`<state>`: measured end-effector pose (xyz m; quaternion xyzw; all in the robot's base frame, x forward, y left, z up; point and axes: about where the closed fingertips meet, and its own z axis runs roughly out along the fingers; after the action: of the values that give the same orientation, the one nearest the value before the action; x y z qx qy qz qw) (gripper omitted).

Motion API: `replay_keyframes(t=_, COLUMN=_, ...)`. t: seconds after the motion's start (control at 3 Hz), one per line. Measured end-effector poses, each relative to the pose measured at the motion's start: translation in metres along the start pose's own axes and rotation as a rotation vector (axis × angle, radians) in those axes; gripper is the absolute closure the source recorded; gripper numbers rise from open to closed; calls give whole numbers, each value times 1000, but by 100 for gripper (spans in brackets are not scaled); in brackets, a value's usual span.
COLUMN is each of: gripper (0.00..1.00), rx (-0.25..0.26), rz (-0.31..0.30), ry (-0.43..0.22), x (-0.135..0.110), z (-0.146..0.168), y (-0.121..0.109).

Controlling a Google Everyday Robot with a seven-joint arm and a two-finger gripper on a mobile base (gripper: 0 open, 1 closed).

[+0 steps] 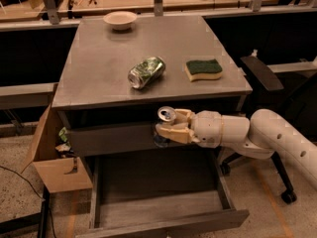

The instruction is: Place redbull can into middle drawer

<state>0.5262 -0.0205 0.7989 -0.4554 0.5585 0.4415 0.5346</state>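
My gripper [171,125] comes in from the right on a white arm and is shut on the redbull can [165,117]. The can is upright, its silver top showing above the fingers [174,134]. It hangs in front of the cabinet's grey upper drawer front, just below the tabletop edge. The middle drawer [163,209] is pulled out wide open below the can; its flat grey floor holds nothing that I can see. The can is well above the drawer floor, over its back part.
On the grey cabinet top [99,78] lie a dented green can [146,72], a green-and-yellow sponge [203,69] and a pale bowl [120,19]. An open cardboard box [57,155] stands at the left. An office chair [262,78] stands at the right.
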Motion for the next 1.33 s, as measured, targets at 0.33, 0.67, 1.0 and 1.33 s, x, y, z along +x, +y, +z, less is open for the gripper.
replay_keyframes(t=0.33, gripper=100, rx=-5, rz=-2, ry=0, x=1, z=1, y=1)
replay_keyframes(t=0.67, gripper=100, rx=-2, rz=3, ry=-30, x=14, z=3, y=12)
replay_keyframes(t=1.0, gripper=100, rx=-44, rz=8, ry=-64, x=52, z=11, y=41)
replay_keyframes(t=1.33, gripper=100, rx=-119, rz=18, ry=-41, x=97, z=24, y=60)
